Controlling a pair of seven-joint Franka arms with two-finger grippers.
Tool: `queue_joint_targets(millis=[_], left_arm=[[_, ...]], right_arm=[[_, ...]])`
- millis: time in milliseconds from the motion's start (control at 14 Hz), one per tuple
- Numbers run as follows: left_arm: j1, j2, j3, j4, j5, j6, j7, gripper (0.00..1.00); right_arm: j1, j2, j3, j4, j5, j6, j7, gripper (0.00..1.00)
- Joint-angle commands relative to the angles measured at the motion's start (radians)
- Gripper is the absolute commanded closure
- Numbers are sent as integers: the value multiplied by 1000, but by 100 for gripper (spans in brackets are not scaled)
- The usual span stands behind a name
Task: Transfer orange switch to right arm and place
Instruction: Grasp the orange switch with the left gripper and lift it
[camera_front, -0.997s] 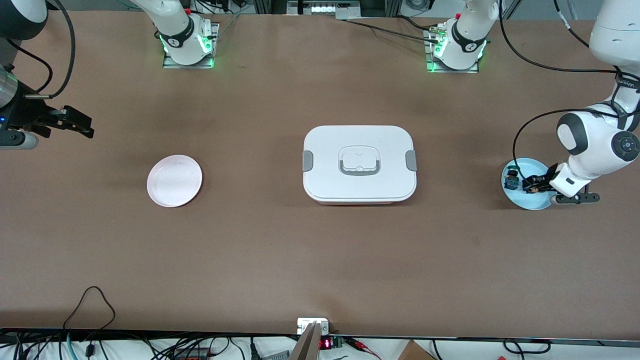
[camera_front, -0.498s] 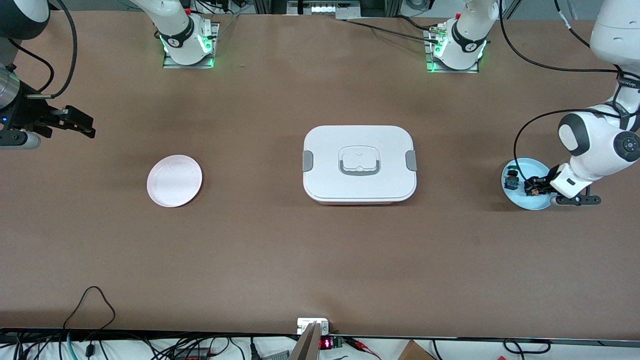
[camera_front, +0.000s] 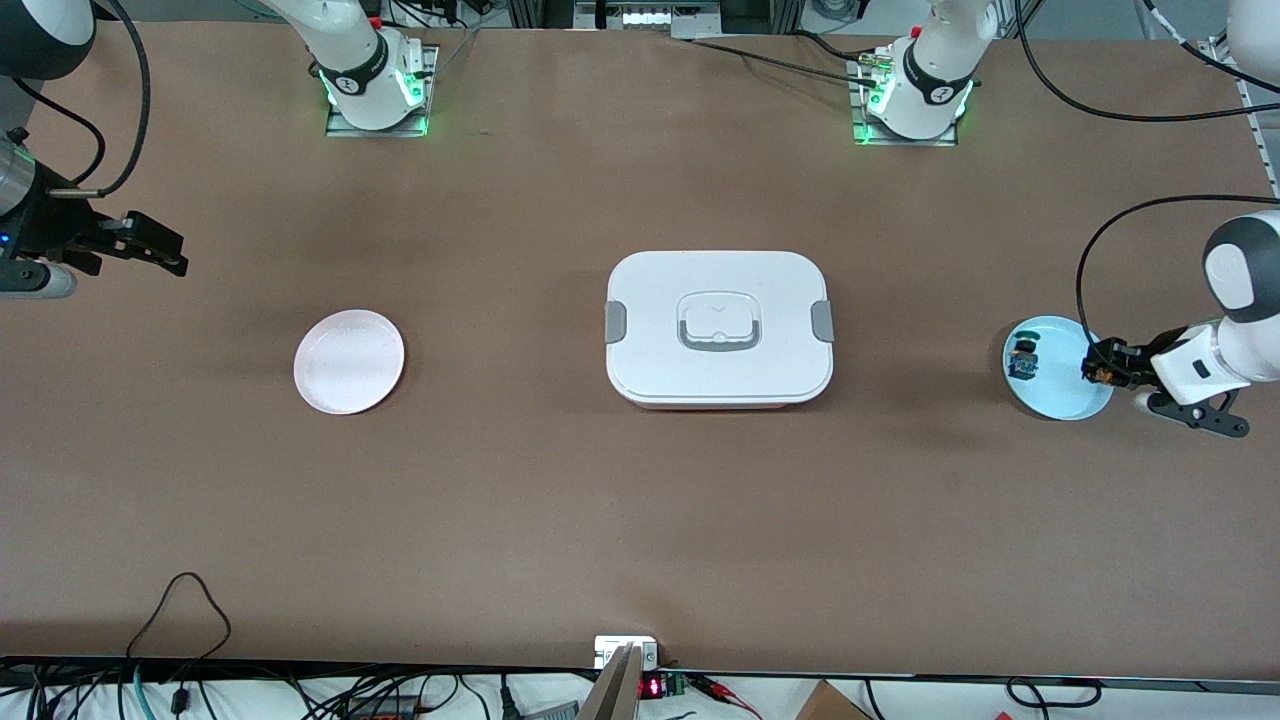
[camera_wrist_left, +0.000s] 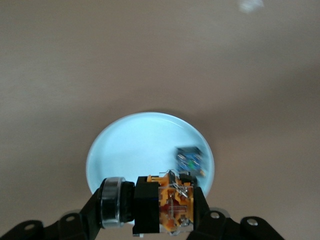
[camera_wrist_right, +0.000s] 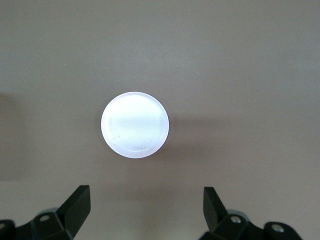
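Over the blue plate (camera_front: 1050, 400), the orange switch (camera_wrist_left: 172, 207) sits clamped between left fingers (camera_wrist_left: 82, 222) (right fingers (camera_wrist_right: 75, 205) spread).

the front camera sits high, looking down across the brown surface (camera_front: 640, 520) toward both arm bases. the left wrist camera looks straight down, fairly close, on the round pale blue plate (camera_wrist_left: 135, 150), also seen in the front view (camera_front: 1060, 400). the right wrist camera looks down from higher on the round pale pink plate (camera_wrist_right: 135, 125), shared likewise (camera_front: 349, 361).
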Motion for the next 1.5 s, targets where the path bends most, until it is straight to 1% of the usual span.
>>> queue_joint_targets(millis=[0, 142, 214, 285, 356, 570, 712, 854, 997, 1068, 1139, 1282, 1353, 1424], left_arm=[[2, 13, -71, 117, 5, -204, 132, 98], [3, 15, -141, 124, -4, -248, 208, 100], [5, 27, -173, 124, -42, -249, 250, 100], [8, 41, -186, 122, -121, -251, 285, 100], [10, 66, -187, 122, -207, -251, 369, 100], [0, 126, -223, 110, -521, -249, 722, 100], [2, 139, -285, 110, -677, -249, 860, 100], [2, 139, -350, 109, -786, -251, 946, 100], [-1, 180, -431, 113, -910, -243, 1099, 100], [-9, 192, -459, 113, -980, -225, 1193, 100], [-33, 193, -462, 112, -1028, -182, 1268, 100], [-65, 185, -480, 110, -1122, -128, 1319, 100], [-73, 179, -514, 110, -1157, -76, 1350, 100], [-72, 160, -572, 102, -1188, 5, 1358, 100]], right_arm=[[-2, -6, 6, 7, 8, -17, -16, 0], [-1, -4, 7, 7, 4, -16, -5, 0], [-1, -4, 7, 7, 2, -16, 0, 0], [-4, -4, 6, 7, 2, -17, -2, 0], [-4, -3, 6, 6, 5, -17, 0, 0], [-4, -1, 6, 6, 7, -19, 4, 0], [-6, -1, 4, 6, 10, -20, 6, 0], [-7, 0, 4, 6, 15, -20, 6, 0], [-6, 2, 4, 6, 15, -20, 3, 0], [-4, 17, 4, 6, 16, -22, -2, 0], [-4, 22, 6, 6, 16, -34, -2, 0], [5, 23, 13, 6, 18, -52, -5, 0], [13, 22, 18, 6, 18, -74, -3, 0], [17, 20, 20, 6, 27, -89, -2, 0]])
